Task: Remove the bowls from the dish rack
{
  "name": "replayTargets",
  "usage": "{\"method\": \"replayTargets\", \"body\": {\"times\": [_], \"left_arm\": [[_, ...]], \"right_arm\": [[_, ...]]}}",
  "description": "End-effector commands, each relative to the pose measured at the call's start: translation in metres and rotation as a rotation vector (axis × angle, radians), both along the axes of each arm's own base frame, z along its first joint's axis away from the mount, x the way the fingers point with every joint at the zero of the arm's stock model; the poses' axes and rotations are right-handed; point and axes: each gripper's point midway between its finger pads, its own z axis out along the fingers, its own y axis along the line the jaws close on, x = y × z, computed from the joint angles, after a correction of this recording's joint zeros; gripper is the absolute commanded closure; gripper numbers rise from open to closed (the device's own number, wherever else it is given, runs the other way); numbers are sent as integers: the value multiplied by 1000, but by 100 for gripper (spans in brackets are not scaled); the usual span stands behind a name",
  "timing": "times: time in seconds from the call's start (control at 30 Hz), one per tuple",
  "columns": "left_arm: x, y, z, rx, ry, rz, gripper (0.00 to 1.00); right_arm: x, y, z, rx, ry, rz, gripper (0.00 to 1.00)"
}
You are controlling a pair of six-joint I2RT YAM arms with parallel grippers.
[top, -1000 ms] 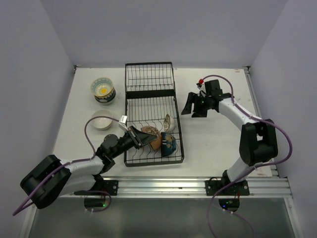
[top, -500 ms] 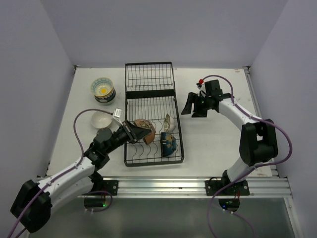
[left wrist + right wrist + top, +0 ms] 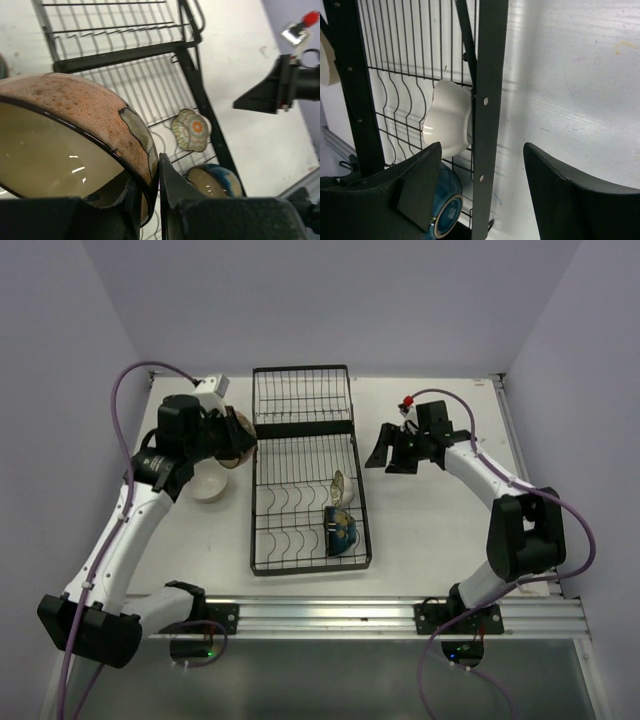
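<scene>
While my left gripper (image 3: 228,430) hangs over the table left of the dish rack (image 3: 303,430), overhead shows the rack running lengthwise away from me. A small patterned bowl (image 3: 338,487) and a blue bowl (image 3: 340,530) sit by its right rail, nearest my right gripper (image 3: 392,452). Left wrist: fingers pinching a brown bowl (image 3: 75,115) by its rim. Right wrist: jaws spread, that rail showing between them, both bowls just left.

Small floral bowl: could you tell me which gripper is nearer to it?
Right. The right gripper hovers just right of the dish rack, beside the small floral bowl; the left gripper, holding a brown bowl, is beyond the rack's left side.
</scene>
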Motion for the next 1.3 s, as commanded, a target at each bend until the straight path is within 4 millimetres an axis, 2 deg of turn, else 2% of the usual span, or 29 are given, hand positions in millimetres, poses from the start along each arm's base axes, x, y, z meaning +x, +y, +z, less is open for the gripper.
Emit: {"method": "replayTargets", "body": {"times": [0.0, 0.13, 0.3, 0.43, 0.5, 0.57, 0.7, 0.8, 0.87, 1.27], "left_arm": [[-2, 32, -6, 249, 26, 4, 100], [4, 52, -28, 396, 106, 27, 100], [9, 65, -57, 505, 229, 37, 100], [17, 83, -65, 617, 261, 76, 100], [20, 89, -78, 665, 304, 58, 100], [25, 105, -90, 740, 344, 99, 100], [35, 99, -101, 725, 359, 80, 100], [41, 105, -112, 761, 384, 102, 100], [42, 105, -123, 771, 414, 87, 100], [44, 115, -147, 840, 468, 104, 100]], "right_arm": [[3, 10, 31, 89, -80, 19, 30], [3, 15, 42, 128, -94, 27, 30], [3, 18, 52, 162, -117, 28, 30], [0, 19, 54, 172, -122, 29, 30], [-1, 20, 55, 180, -123, 29, 30], [-2, 20, 54, 186, -119, 29, 30], [-4, 20, 57, 187, -130, 30, 30], [-4, 20, 59, 187, -138, 28, 30], [-4, 19, 58, 183, -137, 25, 30], [-4, 16, 55, 164, -134, 16, 30]]}}
